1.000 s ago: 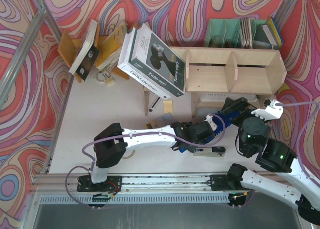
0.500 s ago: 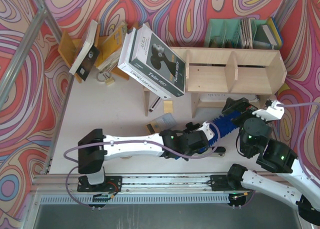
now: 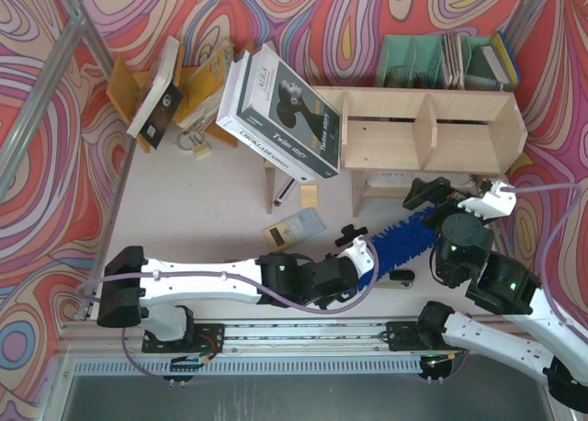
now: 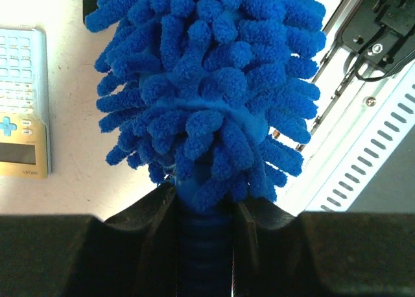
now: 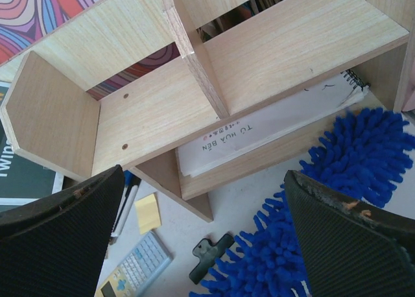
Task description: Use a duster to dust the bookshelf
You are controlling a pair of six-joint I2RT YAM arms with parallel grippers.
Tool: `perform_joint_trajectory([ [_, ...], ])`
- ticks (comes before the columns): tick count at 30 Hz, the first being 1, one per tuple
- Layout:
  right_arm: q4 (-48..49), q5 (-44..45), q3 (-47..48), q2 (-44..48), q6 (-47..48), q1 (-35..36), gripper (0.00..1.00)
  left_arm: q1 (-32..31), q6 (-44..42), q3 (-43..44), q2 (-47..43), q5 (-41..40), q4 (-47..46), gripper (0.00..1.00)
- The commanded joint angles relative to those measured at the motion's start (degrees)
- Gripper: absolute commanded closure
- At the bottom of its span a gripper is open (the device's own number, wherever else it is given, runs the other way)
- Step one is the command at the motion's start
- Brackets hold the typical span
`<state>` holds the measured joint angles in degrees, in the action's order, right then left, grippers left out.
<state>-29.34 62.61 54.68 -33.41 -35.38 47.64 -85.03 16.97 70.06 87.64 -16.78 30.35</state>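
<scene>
The duster (image 3: 404,240), bright blue and shaggy, lies slanted over the table in front of the bookshelf (image 3: 423,131). My left gripper (image 3: 366,258) is shut on its handle end. In the left wrist view the strands of the duster (image 4: 207,83) fill the upper middle of the picture, and the ribbed handle runs down between the jaws of the left gripper (image 4: 206,203). My right gripper (image 3: 450,198) hangs open over the duster's far end, holding nothing. From the right wrist, the right gripper (image 5: 204,245) frames the bookshelf (image 5: 194,83) and the duster (image 5: 324,213) below it.
A large book (image 3: 285,108) leans on the shelf's left end. Flat papers (image 5: 259,135) lie under the shelf. A calculator (image 3: 294,228), a yellow note (image 5: 148,213) and a black clip (image 5: 211,255) lie on the table. A green file organizer (image 3: 441,62) and an orange stand (image 3: 138,85) are at the back.
The left arm's elbow has swung far to the left and its wrist has pulled back and left. The duster has shifted a little with the left gripper. The right arm barely moved.
</scene>
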Motion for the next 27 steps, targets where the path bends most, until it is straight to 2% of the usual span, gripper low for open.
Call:
perform_joint_trajectory([
  [1,1.7,1.3,1.5,-0.8,0.9,-0.2,0.01,-0.3,1.2,-1.9,-4.2,-1.8,-3.1,1.0],
  [6,1.6,1.4,1.7,-0.4,1.0,-0.2,0.01,-0.4,-1.0,-1.5,-4.5,-0.6,-5.8,1.0],
  [17,0.1,1.4,1.8,0.5,0.2,-0.2,0.01,0.8,-7.5,10.5,6.9,2.4,-7.6,1.0],
  [27,-0.5,0.2,0.0,0.6,-2.2,-0.2,0.01,4.1,-8.1,11.0,8.7,3.3,-10.6,1.0],
])
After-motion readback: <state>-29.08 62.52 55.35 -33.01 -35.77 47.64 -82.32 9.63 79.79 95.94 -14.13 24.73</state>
